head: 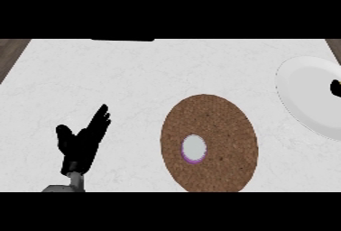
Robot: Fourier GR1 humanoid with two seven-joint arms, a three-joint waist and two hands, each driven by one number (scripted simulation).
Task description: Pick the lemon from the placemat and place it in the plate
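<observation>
One open hand resting, and no yellow lemon showing anywhere.

The left hand (83, 140) sits open, fingers straight and up, holding nothing. Just off to its right lies the round brown placemat (220, 122), and on it there's only a pale round thing (194, 148) with a purple rim, which doesn't look like a lemon. Further right is the white plate (303, 85), with a black sliver of the right hand (335, 88) over it at the frame edge. Can't tell what it's doing. The robot's risk, probably: if the lemon's hidden in there, it's round and could roll off the plate when released.
</observation>
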